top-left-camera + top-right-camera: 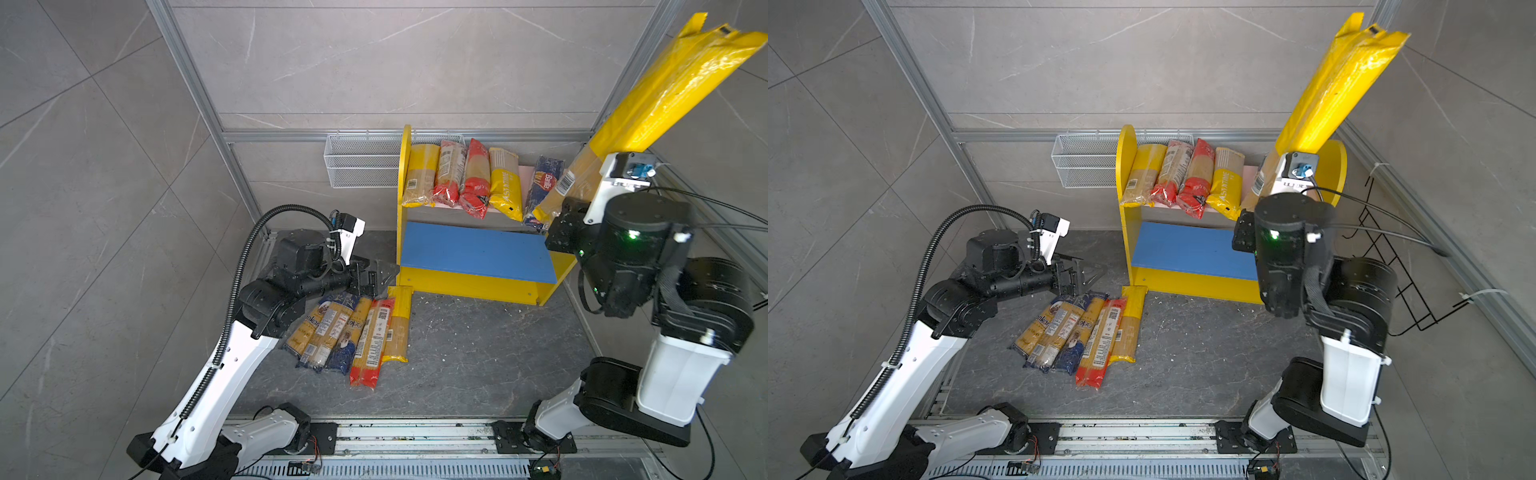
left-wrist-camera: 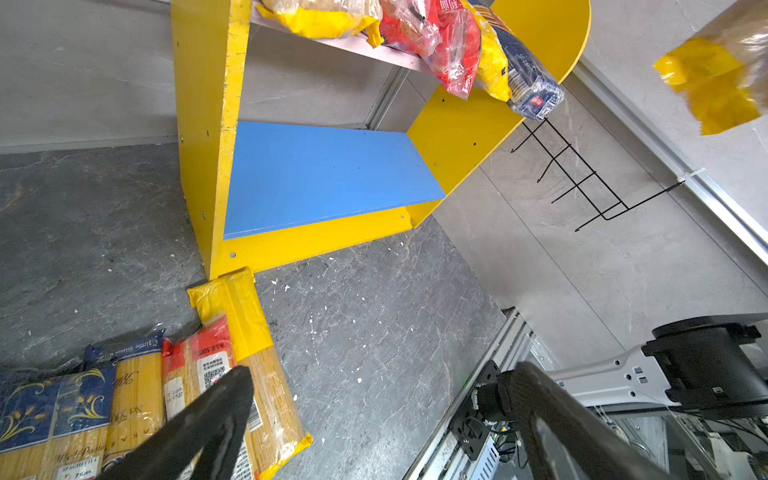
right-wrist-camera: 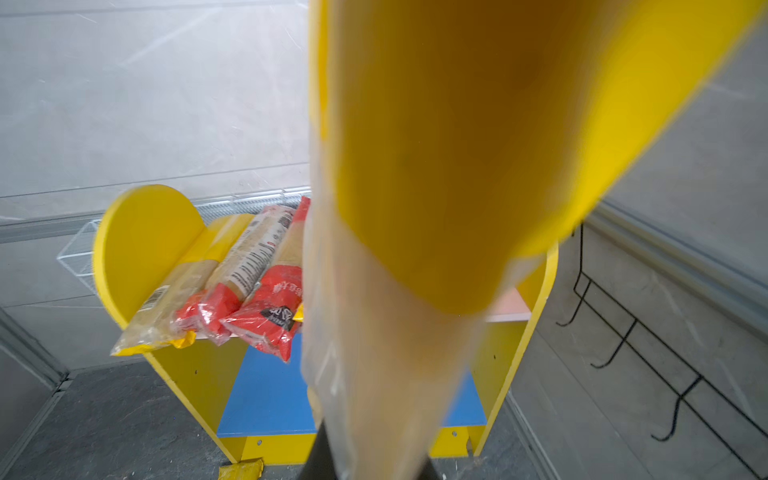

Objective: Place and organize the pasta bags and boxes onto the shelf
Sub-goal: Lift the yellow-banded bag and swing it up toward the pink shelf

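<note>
While aloft, right pincer [image 1: 566, 210] around packet [image 1: 665, 91]

Glossy, crinkled plastic wraps the spaghetti packets [image 1: 365, 332]. The shelf [image 1: 469, 282] has smooth painted boards, scuffed along one yellow edge. The bench [image 1: 478, 353] looks like matt, veined grey stone.

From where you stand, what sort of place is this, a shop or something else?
Probably a robot test cell, not a shop: grey panels in an aluminium frame wall it in, a metal rail carries the left arm and right arm, and a small yellow shelf holds spaghetti packets.
</note>
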Robot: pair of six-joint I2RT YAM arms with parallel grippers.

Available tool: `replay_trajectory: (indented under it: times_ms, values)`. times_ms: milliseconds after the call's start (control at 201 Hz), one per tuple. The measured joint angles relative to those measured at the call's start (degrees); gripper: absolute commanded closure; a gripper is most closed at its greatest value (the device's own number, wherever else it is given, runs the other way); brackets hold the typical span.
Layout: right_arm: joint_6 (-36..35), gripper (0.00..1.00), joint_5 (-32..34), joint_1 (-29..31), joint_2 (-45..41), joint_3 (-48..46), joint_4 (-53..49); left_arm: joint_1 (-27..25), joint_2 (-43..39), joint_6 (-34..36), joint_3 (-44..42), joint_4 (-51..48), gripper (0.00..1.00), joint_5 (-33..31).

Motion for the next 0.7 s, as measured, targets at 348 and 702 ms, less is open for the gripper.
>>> replay_trajectory:
  times_ms: [348, 702]
  values:
    - [-0.33, 1.0, -16.02, -16.22, 3.54, -1.18, -6.05, 0.0, 2.05, 0.13, 0.55, 0.57, 0.0, -0.35]
    - [-4.28, 1.0, -23.5, -31.19, 4.55, 1.16, -5.27, 0.0, 5.75, 2.01, 4.79, 0.55, 0.0, -0.76]
